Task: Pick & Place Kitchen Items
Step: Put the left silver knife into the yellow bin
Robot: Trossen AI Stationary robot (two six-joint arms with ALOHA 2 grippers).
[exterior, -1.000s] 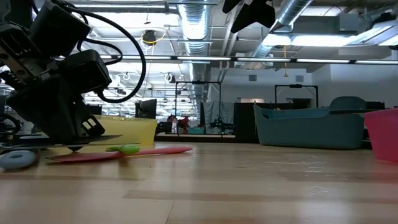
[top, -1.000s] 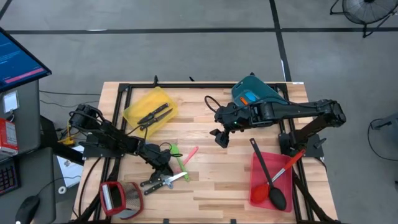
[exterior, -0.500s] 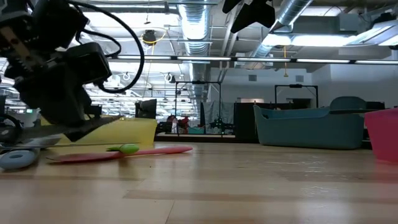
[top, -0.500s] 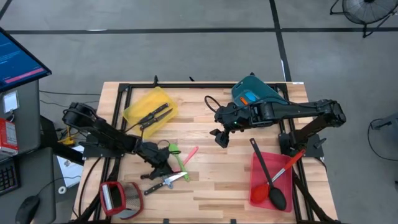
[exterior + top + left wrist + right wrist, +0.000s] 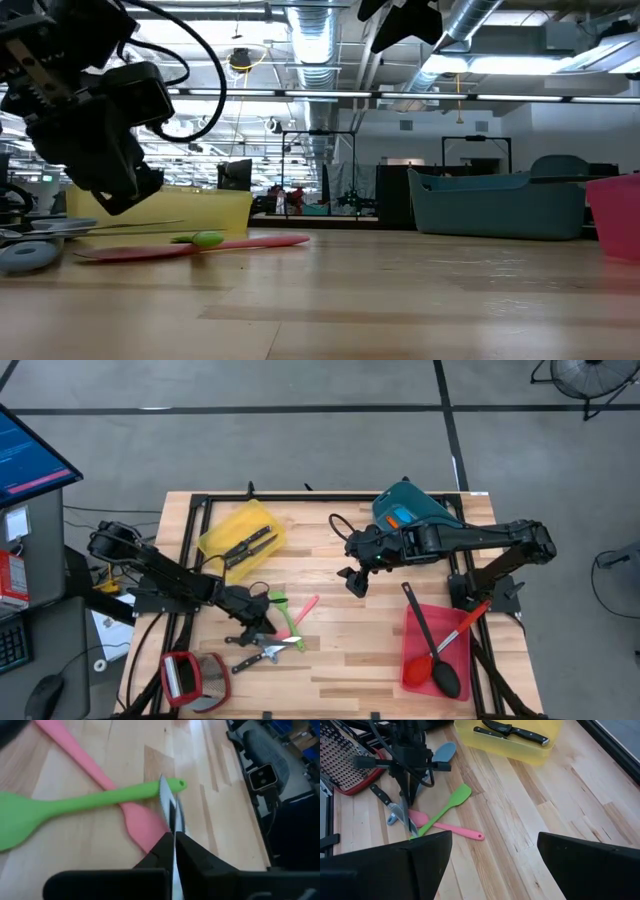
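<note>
Already the left gripper [image 5: 256, 617] is clamped on a knife [image 5: 170, 817], blade pointing away; yellow bin [image 5: 240, 538] lies toward the tabletop's far-left corner.

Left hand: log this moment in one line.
left hand: shut on steel-bladed knife | below it: green plastic spatula, pink plastic spatula | right hand: open, waiting mid-table

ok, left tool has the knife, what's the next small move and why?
Probably open to let it down on the table, then move back toward its handle before heading for the yellow bin. The left tool is shut on the knife, whose blade hangs just over the green spatula and pink spatula; black-handled knives already lie in that bin.
</note>
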